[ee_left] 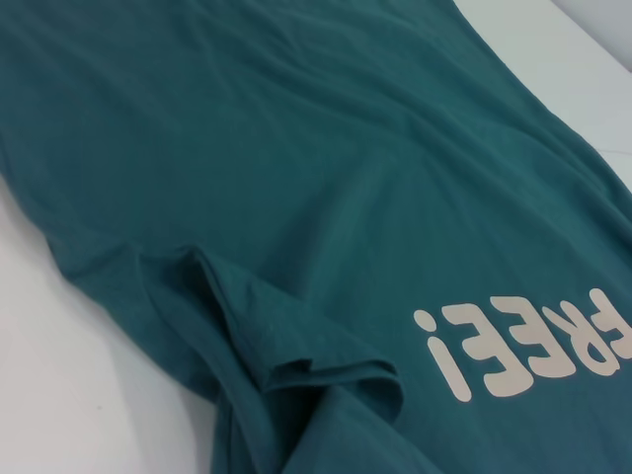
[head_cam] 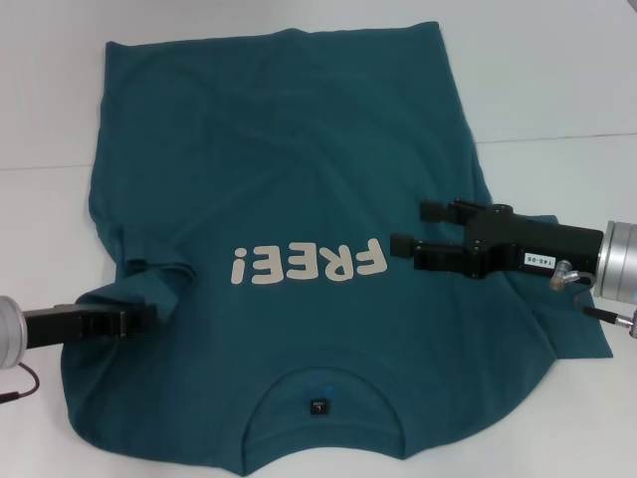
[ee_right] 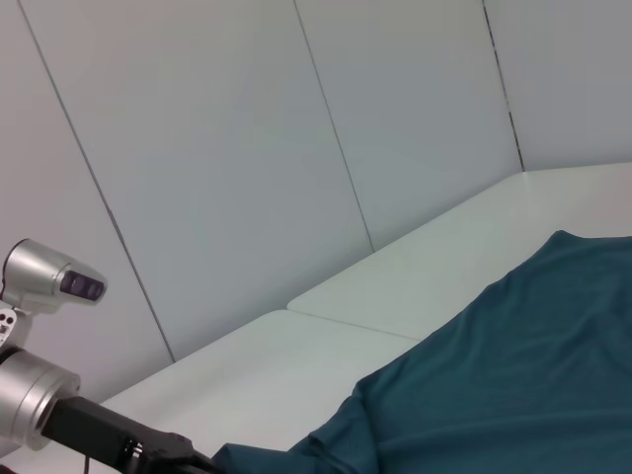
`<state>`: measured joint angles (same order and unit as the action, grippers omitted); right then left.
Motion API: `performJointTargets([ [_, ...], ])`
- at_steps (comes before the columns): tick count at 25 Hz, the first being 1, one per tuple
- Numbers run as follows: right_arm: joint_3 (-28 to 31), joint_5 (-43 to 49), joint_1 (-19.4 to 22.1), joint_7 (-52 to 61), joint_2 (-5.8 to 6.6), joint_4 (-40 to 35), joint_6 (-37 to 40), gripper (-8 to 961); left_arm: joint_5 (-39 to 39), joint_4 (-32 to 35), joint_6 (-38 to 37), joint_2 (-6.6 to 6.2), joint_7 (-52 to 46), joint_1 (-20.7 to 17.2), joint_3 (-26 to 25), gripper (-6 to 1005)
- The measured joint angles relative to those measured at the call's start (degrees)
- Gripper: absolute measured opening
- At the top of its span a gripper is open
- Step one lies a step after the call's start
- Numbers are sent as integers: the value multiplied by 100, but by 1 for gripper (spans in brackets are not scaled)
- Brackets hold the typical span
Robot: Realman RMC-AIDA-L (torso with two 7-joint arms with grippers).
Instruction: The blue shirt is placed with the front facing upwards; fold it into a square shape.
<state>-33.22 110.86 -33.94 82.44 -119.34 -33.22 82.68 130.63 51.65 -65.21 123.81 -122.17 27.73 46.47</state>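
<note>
The blue shirt (head_cam: 299, 159) lies spread front up on the white table (head_cam: 557, 80), its collar and black tag (head_cam: 318, 406) nearest me. The cream "FREE!" lettering (head_cam: 309, 264) reads upside down from here. The left sleeve (head_cam: 154, 284) is folded inward into a bunched ridge, which also fills the left wrist view as the sleeve fold (ee_left: 296, 346) beside the lettering (ee_left: 533, 346). My left gripper (head_cam: 134, 321) sits low at that sleeve's edge, touching the cloth. My right gripper (head_cam: 409, 228) hovers open above the shirt's right side, just right of the lettering, holding nothing.
Bare white table surrounds the shirt on the left, right and far sides, with a seam (head_cam: 557, 137) running across it. In the right wrist view, grey wall panels (ee_right: 247, 148) rise behind the table, and the left arm (ee_right: 59, 415) reaches toward the shirt edge (ee_right: 513, 365).
</note>
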Motion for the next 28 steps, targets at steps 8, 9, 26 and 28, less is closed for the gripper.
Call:
performJointTargets([
  [8,0,-4,8,0,0,0,12,942,-1,3,9,3,0,4,3,31],
  [9,0,-3,10,0,0,0,12,942,-1,3,9,3,0,4,3,26],
  [26,0,6,33,-28,-6,0,11,941,-265,33,-498,27,-15,113,223,20],
  [28,0,6,38,-38,-7,0,11,941,-416,29,-524,29,-58,149,418,20],
])
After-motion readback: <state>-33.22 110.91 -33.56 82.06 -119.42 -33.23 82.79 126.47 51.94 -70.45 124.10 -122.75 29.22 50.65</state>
